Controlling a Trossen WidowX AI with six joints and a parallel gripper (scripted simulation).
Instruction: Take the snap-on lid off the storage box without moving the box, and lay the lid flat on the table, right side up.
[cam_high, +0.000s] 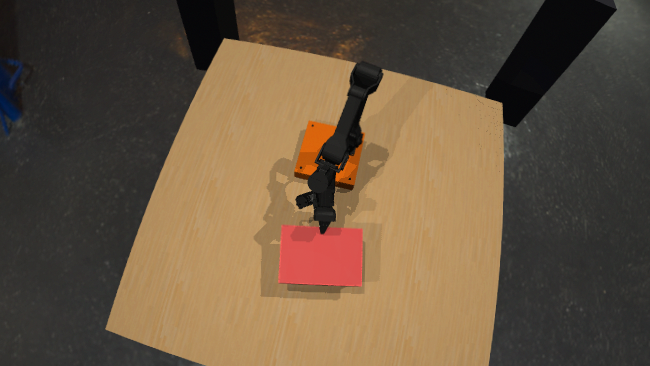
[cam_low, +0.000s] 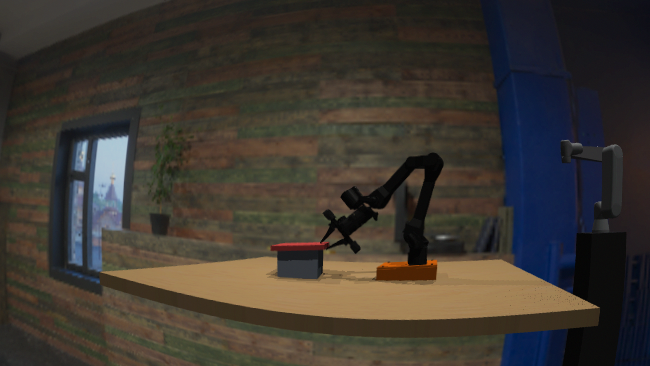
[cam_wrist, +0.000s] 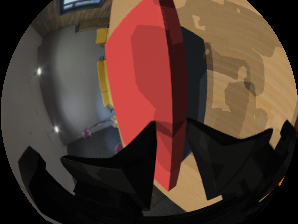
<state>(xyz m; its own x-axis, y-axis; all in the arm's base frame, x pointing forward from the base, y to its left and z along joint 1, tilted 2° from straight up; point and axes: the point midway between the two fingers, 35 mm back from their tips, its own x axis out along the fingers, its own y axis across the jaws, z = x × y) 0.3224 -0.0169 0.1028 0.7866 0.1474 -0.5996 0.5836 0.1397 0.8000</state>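
The red lid (cam_high: 320, 261) (cam_low: 297, 247) (cam_wrist: 142, 60) lies right side up on top of the dark grey storage box (cam_low: 299, 266) (cam_wrist: 197, 80), with its rim overhanging the box walls. It looks nearly level; whether any gap has opened between lid and box is too small to tell. My gripper (cam_high: 323, 230) (cam_low: 325, 245) (cam_wrist: 170, 123) is shut on the lid's edge on the robot's side, near the middle of that side. One fingertip is on the top face and the other is beneath the rim. In the top view the lid hides the box.
The wooden table (cam_high: 425, 225) (cam_low: 450, 300) carries the box and the arm's orange base (cam_high: 310, 142) (cam_low: 405, 272). The base stands behind the gripper on the robot's side. The arm arches above the base, reaching down toward the lid.
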